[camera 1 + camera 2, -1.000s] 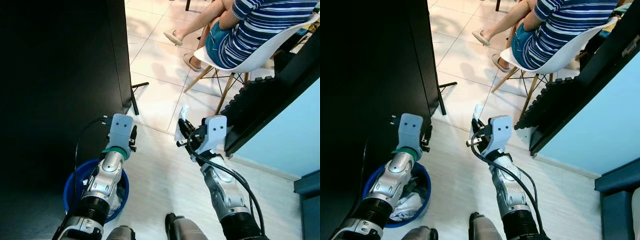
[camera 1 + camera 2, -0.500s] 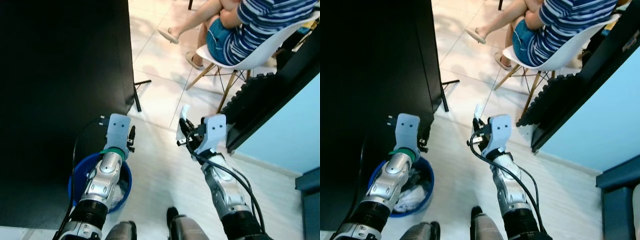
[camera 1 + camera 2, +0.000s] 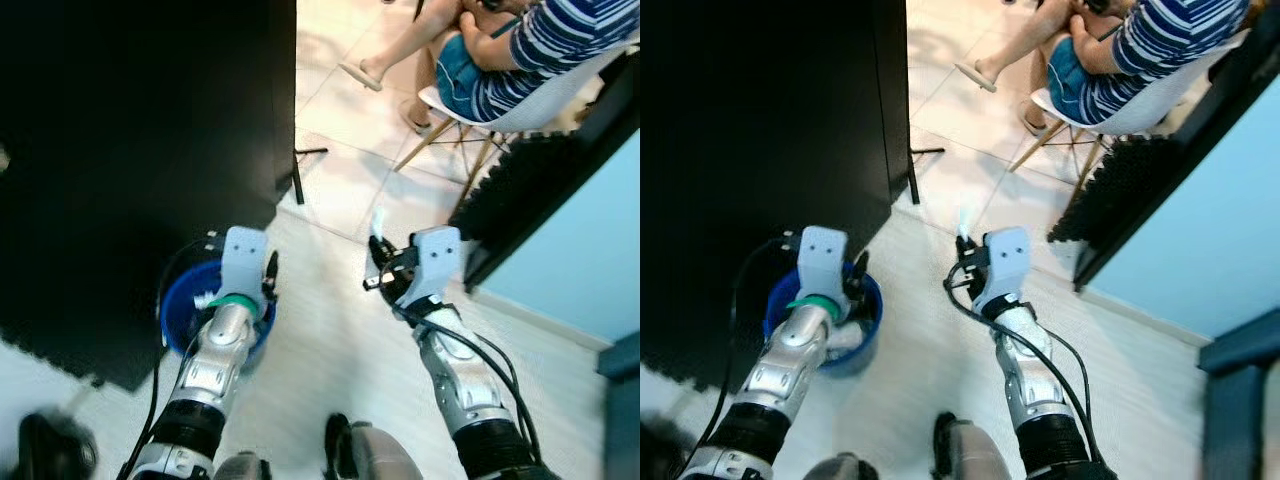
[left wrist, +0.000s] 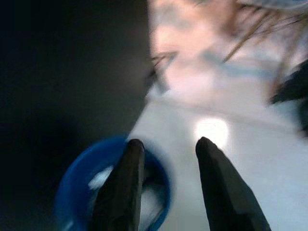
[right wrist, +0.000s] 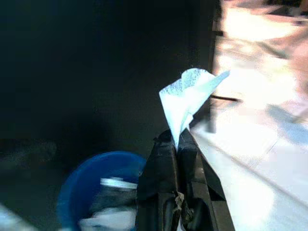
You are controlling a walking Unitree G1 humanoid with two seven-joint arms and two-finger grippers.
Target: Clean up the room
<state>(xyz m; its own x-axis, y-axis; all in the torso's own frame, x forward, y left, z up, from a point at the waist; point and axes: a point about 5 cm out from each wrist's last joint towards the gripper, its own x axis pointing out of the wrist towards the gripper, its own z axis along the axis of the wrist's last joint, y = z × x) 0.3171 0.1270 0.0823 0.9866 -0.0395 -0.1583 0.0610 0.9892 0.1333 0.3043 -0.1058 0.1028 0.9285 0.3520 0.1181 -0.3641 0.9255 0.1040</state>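
Your right tool (image 5: 177, 144) has its two black fingers pressed together on a scrap of white tissue (image 5: 188, 94), which sticks up crumpled above the fingertips; from the head camera the same scrap is only a small pale blur at the tool's tip, held over the light floor (image 3: 330, 360). Your left tool (image 4: 166, 149) has its fingers spread apart with nothing between them, and it hovers just above the blue bin (image 3: 185, 300) that stands on the floor against the black door (image 3: 140, 130). Your left forearm covers much of the bin, so you see only part of its rim; there is pale crumpled material inside, but motion blur keeps you from telling what it is. The door face is so dark that no detail can be made out. At the top edge a person in a striped top (image 3: 560, 40) sits on a white chair (image 3: 520, 105), cut off by the frame so only legs, torso and an arm show.
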